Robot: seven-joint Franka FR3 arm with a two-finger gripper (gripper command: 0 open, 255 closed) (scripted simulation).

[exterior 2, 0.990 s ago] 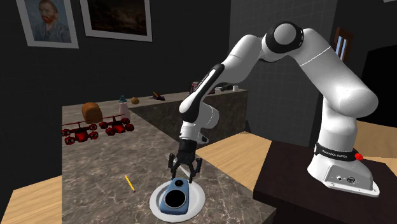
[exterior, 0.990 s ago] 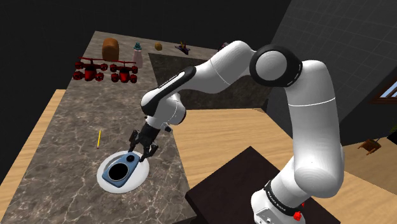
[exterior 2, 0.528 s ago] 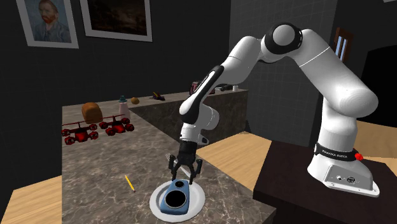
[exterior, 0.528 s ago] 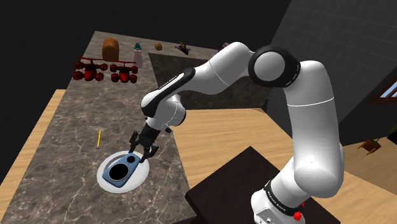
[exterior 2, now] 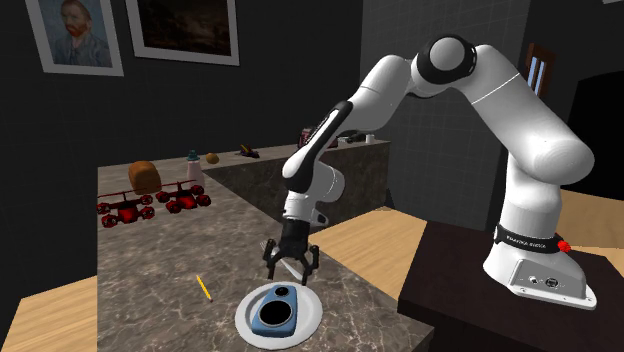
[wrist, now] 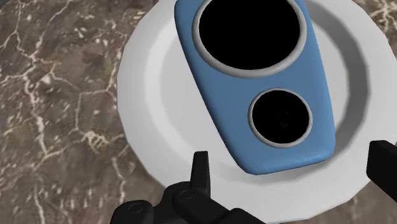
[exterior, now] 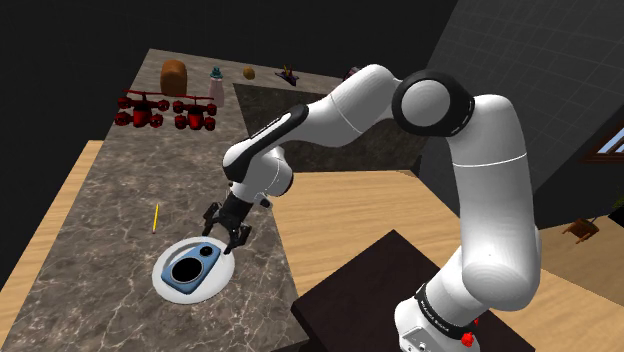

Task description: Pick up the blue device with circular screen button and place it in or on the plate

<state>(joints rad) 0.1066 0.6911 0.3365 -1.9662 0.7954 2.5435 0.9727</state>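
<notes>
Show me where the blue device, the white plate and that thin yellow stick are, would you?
blue device (wrist: 219, 105), wrist view, blue casing beside the dark circles.
white plate (wrist: 137, 95), wrist view, bare rim.
yellow stick (exterior: 156, 218), shoulder view, middle of its length.

One white robot arm (exterior: 490, 160) on one dark box stand (exterior: 350, 290). One black gripper (exterior: 226, 240) with two fingers (wrist: 201, 173). One white plate (exterior: 159, 273). One blue device (exterior: 192, 268) bearing two black circles, one large and one small, each ringed in grey. One thin yellow stick (exterior: 156, 217). Two red toy drones (exterior: 142, 108) (exterior: 194, 113). One brown loaf-shaped thing (exterior: 174, 76). One small pale bottle (exterior: 215, 84) with a teal top. One small tan round thing (exterior: 248, 72). One small dark thing (exterior: 289, 73), too small to name. Two framed pictures (exterior 2: 72, 35) (exterior 2: 185, 28) on the wall, one a portrait of a bearded man. One dark marbled counter (exterior: 110, 200).
</notes>
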